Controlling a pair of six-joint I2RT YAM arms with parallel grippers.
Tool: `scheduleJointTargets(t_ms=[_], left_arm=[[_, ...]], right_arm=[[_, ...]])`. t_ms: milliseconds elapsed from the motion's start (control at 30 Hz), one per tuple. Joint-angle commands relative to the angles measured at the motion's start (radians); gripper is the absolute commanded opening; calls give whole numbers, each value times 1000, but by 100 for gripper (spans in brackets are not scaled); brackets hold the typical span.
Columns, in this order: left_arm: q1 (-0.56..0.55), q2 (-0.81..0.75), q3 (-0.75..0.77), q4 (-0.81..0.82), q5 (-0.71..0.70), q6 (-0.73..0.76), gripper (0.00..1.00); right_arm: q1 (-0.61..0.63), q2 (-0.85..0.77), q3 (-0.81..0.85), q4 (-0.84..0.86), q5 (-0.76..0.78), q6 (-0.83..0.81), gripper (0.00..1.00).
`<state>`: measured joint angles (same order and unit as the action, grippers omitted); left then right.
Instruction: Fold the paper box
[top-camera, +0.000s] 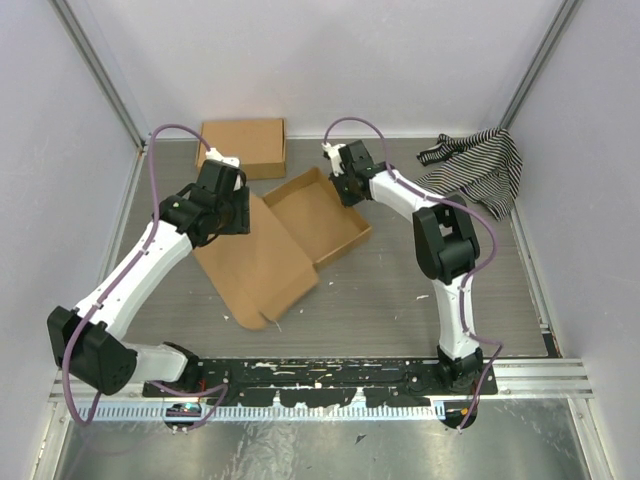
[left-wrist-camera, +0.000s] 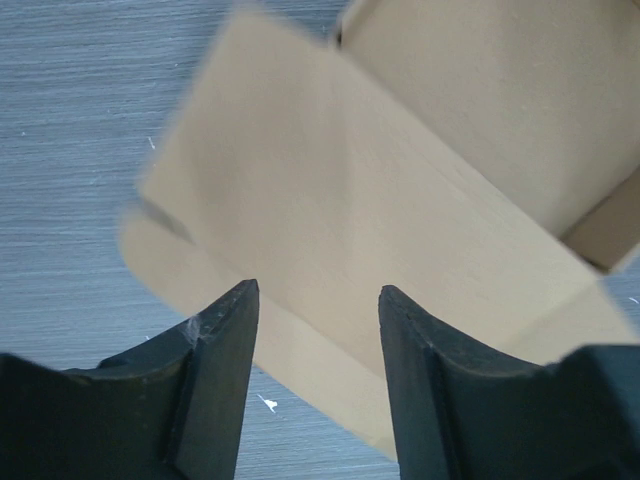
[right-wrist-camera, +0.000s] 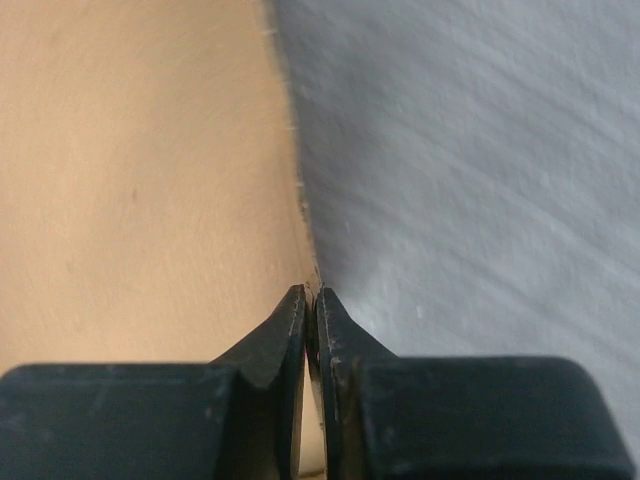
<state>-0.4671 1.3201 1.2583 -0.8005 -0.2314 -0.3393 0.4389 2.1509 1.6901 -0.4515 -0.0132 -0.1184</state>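
Right pincer (right-wrist-camera: 311, 300): clenched on the cardboard edge of the paper box (top-camera: 318, 215), at its right wall. Left pincer (left-wrist-camera: 318, 300): released, jaws apart above the open lid panel, grasping nothing. Box position: middle of the counter (top-camera: 400, 300), between both arms, tray formed, lid spread toward near left.

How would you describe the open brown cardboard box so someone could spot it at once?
Between the left arm and the right arm, at the middle of the grey table, lies the open brown cardboard box, a shallow tray with its lid flap open toward the near left. Its neighbour by the back wall, a closed flat cardboard box, shows no inside.
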Motion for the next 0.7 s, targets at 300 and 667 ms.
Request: scheduleJointTargets(t_ms=[300,667], left_arm=[[4,-171,-58,-29,199,-101,56],[3,-326,-151,-77,247,-137,67]], right_arm=[[178,-739,-541,-343,-166,669,33],[389,-863,-309,-537,193,628,62]])
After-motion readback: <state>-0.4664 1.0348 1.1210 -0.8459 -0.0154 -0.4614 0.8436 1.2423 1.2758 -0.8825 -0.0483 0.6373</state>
